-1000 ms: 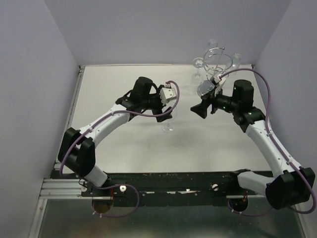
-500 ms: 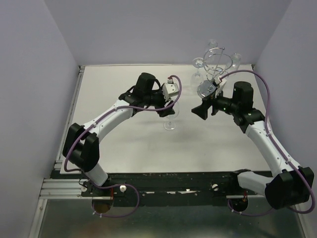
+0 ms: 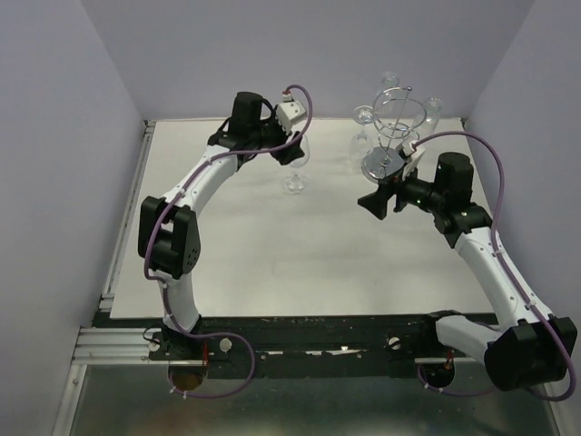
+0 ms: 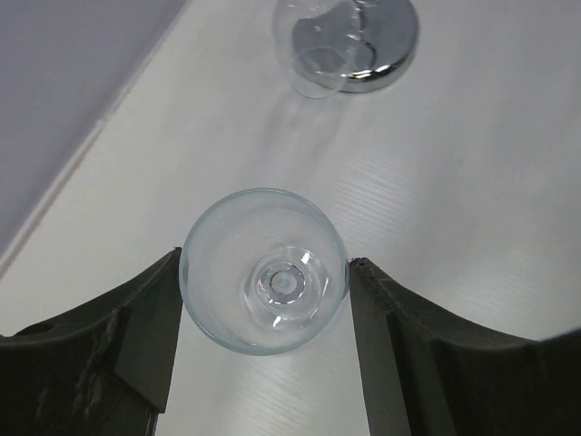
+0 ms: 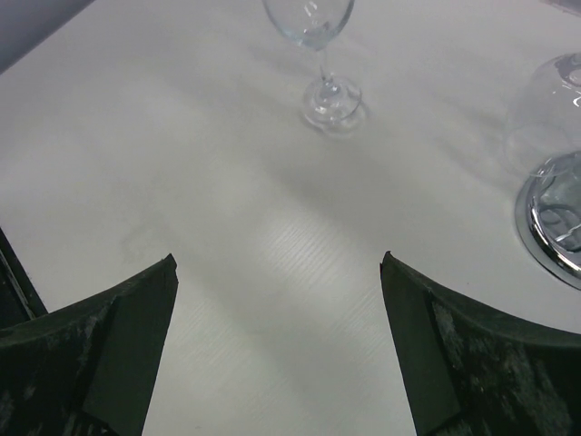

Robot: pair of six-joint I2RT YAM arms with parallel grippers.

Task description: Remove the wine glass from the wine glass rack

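The left jaws clasped the bowl of the wine glass (image 4: 263,271), upright just above the counter (image 3: 254,263) at upper centre, left of the wine glass rack (image 3: 392,123) at upper right. The right jaws stood released, empty.

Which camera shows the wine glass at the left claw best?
The left wrist view: the wine glass sits centred, seen straight down its bowl between the left gripper's fingers. The top view shows it small; the right wrist view shows stem and foot, bowl cropped.
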